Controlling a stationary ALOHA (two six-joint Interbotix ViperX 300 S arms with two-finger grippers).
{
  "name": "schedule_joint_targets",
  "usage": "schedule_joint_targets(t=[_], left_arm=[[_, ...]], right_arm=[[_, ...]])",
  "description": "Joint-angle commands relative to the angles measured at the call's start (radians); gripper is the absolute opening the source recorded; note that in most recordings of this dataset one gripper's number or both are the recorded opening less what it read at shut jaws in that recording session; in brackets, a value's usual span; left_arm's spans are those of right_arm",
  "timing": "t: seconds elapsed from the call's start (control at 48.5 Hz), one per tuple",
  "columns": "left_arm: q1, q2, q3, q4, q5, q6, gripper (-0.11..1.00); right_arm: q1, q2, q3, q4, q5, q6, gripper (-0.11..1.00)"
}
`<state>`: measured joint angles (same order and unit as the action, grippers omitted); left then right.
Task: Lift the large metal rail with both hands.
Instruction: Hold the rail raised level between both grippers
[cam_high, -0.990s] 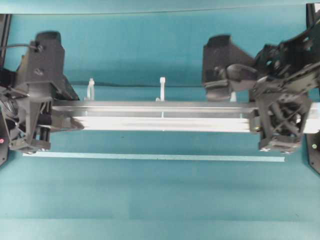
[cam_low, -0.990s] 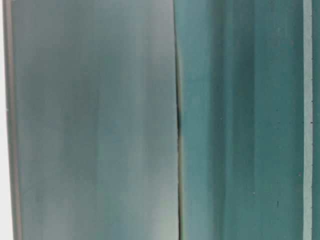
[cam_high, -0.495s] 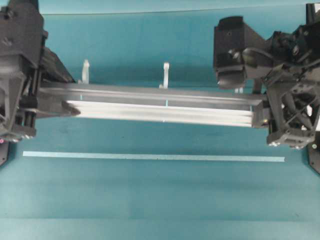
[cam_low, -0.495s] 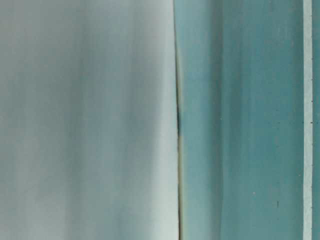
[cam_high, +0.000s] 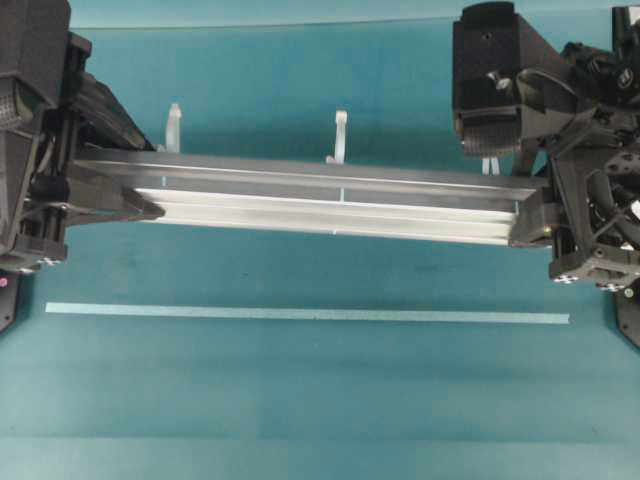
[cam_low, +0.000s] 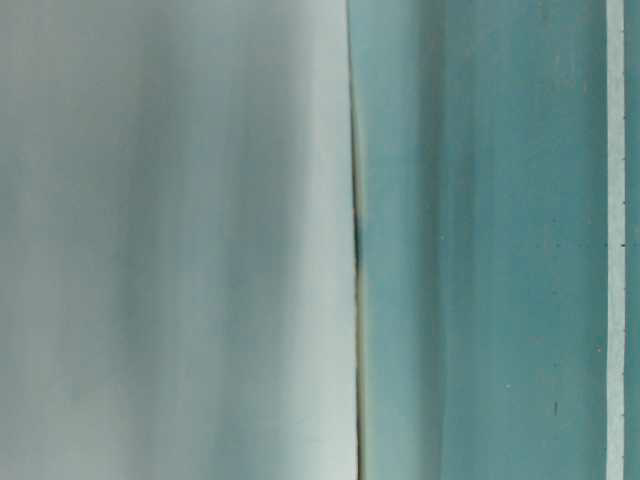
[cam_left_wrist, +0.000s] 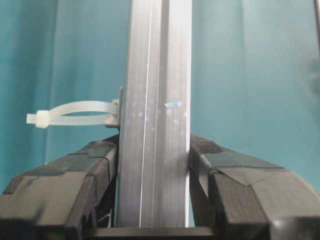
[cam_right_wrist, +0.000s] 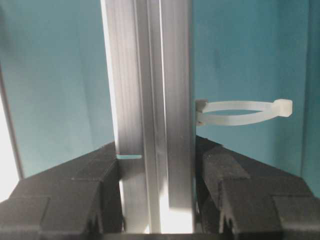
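Large metal rail (cam_high: 330, 200), airborne above thin pale strip (cam_high: 300, 315): left claw (cam_left_wrist: 154, 170) and right claw (cam_right_wrist: 156, 165) each clamped on one end; raise evenly to level it.

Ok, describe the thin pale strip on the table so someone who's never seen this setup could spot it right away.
Start from the teal table in the overhead view, where the left gripper and right gripper clamp the large metal rail at its ends. Nearer the bottom edge lies the thin pale strip, alone on the surface. Unlike the rail, it is flat, narrow, ungripped and has no white loops.
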<state>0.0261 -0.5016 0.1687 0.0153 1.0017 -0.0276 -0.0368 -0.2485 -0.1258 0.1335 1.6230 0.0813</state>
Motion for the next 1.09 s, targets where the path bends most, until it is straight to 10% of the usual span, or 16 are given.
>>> schedule_joint_targets(t=[0.0,1.073], left_arm=[[0.028,-0.002,-0.049,0.006,-0.021,-0.003,0.36],[0.028,0.011,-0.038,0.006,-0.021,-0.005,0.36]], right_arm=[[0.006,0.006,-0.029,0.009,-0.018,0.020,0.38],[0.006,0.012,-0.081,0.008,-0.018,0.020,0.38]])
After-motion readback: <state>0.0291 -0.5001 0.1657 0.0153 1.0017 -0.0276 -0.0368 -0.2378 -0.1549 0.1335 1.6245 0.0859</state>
